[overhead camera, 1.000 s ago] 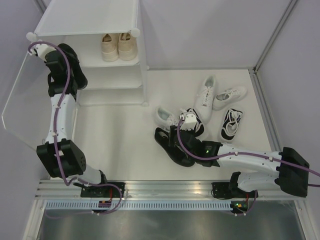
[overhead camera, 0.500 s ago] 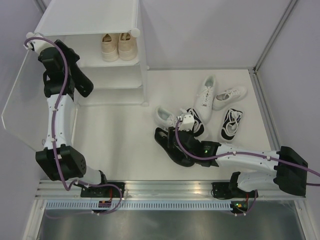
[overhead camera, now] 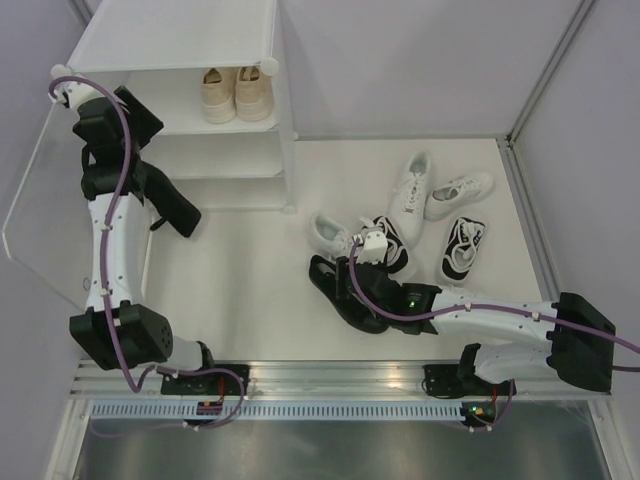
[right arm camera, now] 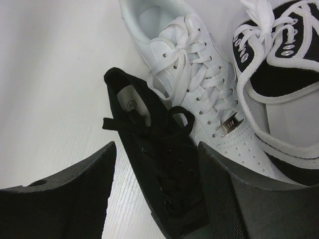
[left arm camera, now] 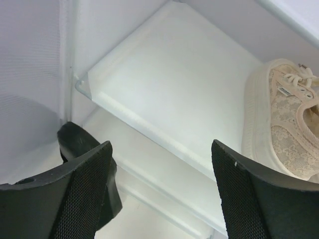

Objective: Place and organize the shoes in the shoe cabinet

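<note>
The shoe cabinet [overhead camera: 180,35] stands at the back left with a beige pair [overhead camera: 238,93] on a shelf. My left gripper [overhead camera: 140,160] is in front of that shelf [left arm camera: 174,94], open, with nothing between its fingers. One beige shoe [left arm camera: 289,124] shows to its right. A black shoe [overhead camera: 175,205] is just below and outside the left finger [left arm camera: 82,199]. My right gripper [overhead camera: 365,262] is open and straddles the laces of the other black shoe [right arm camera: 164,184], which lies on the floor. A white shoe [right arm camera: 194,89] and a black-and-white shoe [right arm camera: 284,74] lie against it.
The cabinet's frosted door panel [overhead camera: 50,190] hangs open on the left, close to my left arm. More shoes lie right of centre: two white ones [overhead camera: 412,190] [overhead camera: 458,195] and a black-and-white one [overhead camera: 463,248]. Walls close in the right side.
My left gripper has opened and the black shoe it carried has moved down and to the right, out from between its fingers. The right arm has barely moved.
</note>
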Motion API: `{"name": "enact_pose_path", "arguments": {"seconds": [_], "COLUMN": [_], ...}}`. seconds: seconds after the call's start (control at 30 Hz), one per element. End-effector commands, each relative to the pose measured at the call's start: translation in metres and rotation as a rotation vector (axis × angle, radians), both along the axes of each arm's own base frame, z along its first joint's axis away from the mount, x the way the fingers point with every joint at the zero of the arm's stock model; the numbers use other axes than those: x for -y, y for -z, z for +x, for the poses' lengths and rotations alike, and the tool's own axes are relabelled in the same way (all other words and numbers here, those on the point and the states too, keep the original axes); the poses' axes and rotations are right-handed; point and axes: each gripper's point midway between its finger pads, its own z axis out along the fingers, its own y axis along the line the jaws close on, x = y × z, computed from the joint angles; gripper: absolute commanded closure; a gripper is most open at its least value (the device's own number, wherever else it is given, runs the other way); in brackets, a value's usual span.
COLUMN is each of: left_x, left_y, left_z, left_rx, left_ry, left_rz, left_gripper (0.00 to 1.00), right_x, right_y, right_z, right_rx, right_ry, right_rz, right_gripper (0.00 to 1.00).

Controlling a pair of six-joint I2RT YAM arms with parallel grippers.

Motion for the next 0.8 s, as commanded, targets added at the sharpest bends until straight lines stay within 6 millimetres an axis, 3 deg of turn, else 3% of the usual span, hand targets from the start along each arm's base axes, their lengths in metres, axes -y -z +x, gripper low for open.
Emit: {"name": "enact_pose_path", "arguments": {"seconds": [0.0,0.07,0.1,0.13,0.2,0.23,0.3,0.33,0.4,0.43,0.47,0.5,0.53,0.57,0.6,0.67,0.77], "left_x": [0.002,0.008,0.01,0.013,0.019,0.022,0.028,0.031,0.035,0.038,0.041,0.039,0.039,0.037,0.036,0.035,0.033], "left_y": [-0.005,0.007,0.002,0.022,0.037,0.057,0.078,0.1,0.118,0.146,0.148,0.145,0.169,0.176,0.17,0.196,0.202], "left_z": [-0.001,-0.008,-0.021,-0.029,-0.046,-0.062,-0.077,-0.092,-0.1,-0.107,-0.11,-0.104,-0.107,-0.106,-0.095,-0.088,-0.068], "left_rx": [-0.018,-0.047,-0.036,-0.082,-0.114,-0.151,-0.185,-0.214,-0.209,-0.236,-0.206,-0.147,-0.159,-0.146,-0.077,-0.087,-0.02], "left_ry": [0.015,0.025,0.013,0.013,0.018,0.017,0.024,0.01,0.015,0.007,0.013,0.007,-0.014,-0.029,-0.021,-0.021,-0.001], "left_rz": [0.007,-0.037,-0.053,-0.077,-0.102,-0.115,-0.126,-0.15,-0.173,-0.208,-0.219,-0.219,-0.25,-0.256,-0.249,-0.265,-0.25], "left_gripper": [0.16,0.16,0.16,0.15,0.13,0.13,0.12,0.12,0.12,0.12,0.12,0.12,0.11,0.11,0.11,0.11,0.11], "right_x": [-0.007,-0.005,-0.003,-0.001,0.003,0.006,0.008,0.007,0.004,0.004,0.0,-0.001,-0.002,-0.005,-0.007,-0.006,-0.008], "right_y": [-0.005,-0.005,-0.008,-0.008,-0.01,-0.009,-0.008,-0.007,-0.004,0.0,0.0,0.004,0.005,0.005,0.007,0.008,0.005], "right_z": [0.0,-0.001,-0.001,0.0,0.0,0.001,0.001,0.001,0.001,0.0,0.0,-0.001,-0.002,-0.002,-0.004,-0.005,-0.005], "right_rx": [0.008,0.006,0.013,0.016,0.028,0.035,0.039,0.04,0.036,0.03,0.027,0.019,0.015,0.014,0.008,0.009,0.022], "right_ry": [-0.017,-0.015,-0.009,-0.004,0.005,0.01,0.01,0.004,-0.004,-0.008,-0.018,-0.026,-0.032,-0.041,-0.052,-0.061,-0.07], "right_rz": [0.024,0.025,0.033,0.029,0.026,0.014,0.004,0.003,0.001,-0.002,0.008,0.005,0.006,0.017,0.019,0.023,0.039], "right_gripper": [0.29,0.29,0.29,0.29,0.29,0.29,0.29,0.29,0.29,0.29,0.29,0.29,0.29,0.29,0.29,0.29,0.29]}}
